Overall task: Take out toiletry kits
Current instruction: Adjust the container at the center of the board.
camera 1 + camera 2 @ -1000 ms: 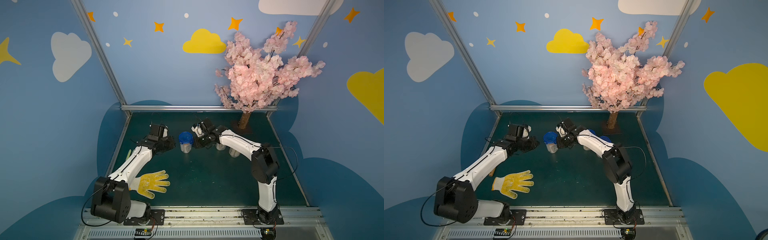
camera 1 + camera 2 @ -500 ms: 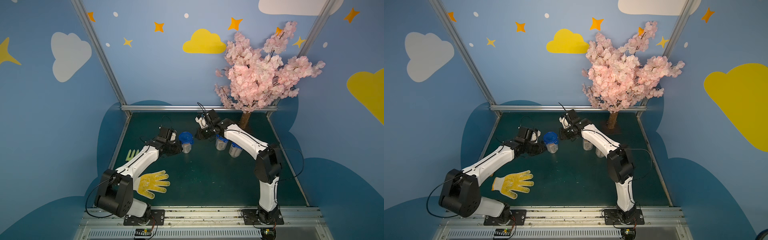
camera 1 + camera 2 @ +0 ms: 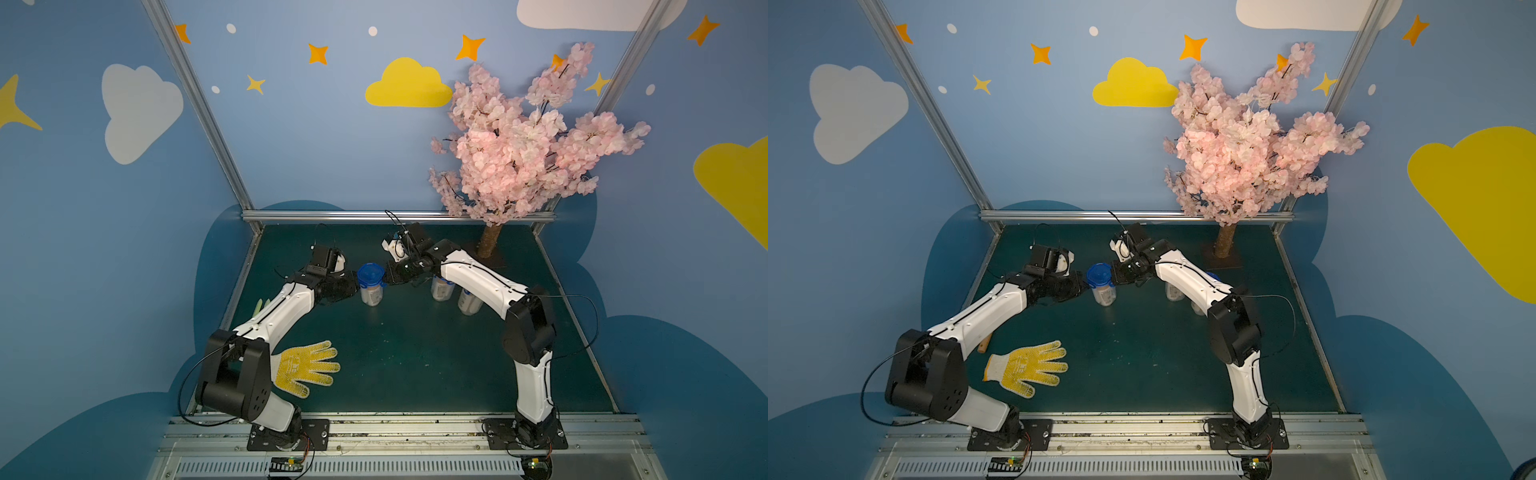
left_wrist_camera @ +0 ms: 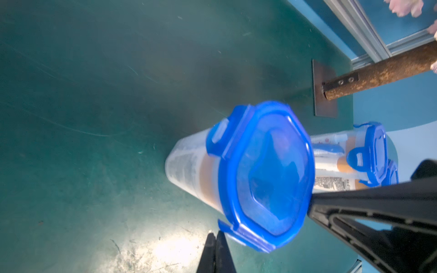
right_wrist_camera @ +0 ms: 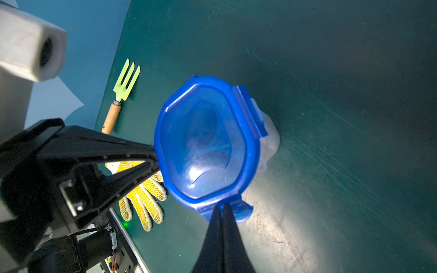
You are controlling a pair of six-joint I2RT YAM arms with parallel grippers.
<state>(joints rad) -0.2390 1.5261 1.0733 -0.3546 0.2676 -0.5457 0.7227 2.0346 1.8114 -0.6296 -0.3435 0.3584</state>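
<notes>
Blue plastic caps the clear jar (image 3: 371,293) that stands upright near the middle of the green worktop (image 3: 415,353), and both arms meet at its blue lid (image 3: 370,274) from opposite sides. On the left gripper (image 4: 215,236) the fingers are pressed together, the tip at the lid's rim beside a tab that flares outward. The right gripper (image 5: 222,210) is likewise closed to a thin point and lies over the flared tab on the opposite side; whether it pinches that tab or only presses on it cannot be told. The lid sits on the jar. The toiletry kits (image 4: 329,151) are inside the jars. Through a clear wall the left wrist view shows white tubes, a blue-and-white piece and a barcode label. That jar is one of two more jars (image 3: 441,290) standing under the right forearm. Nearer the arm bases lies a yellow glove (image 3: 305,368) — palm flat, fingers spread — and a garden fork (image 5: 126,80) rests by the worktop's left edge. A blossom tree (image 3: 528,141) stands in the far right corner.
</notes>
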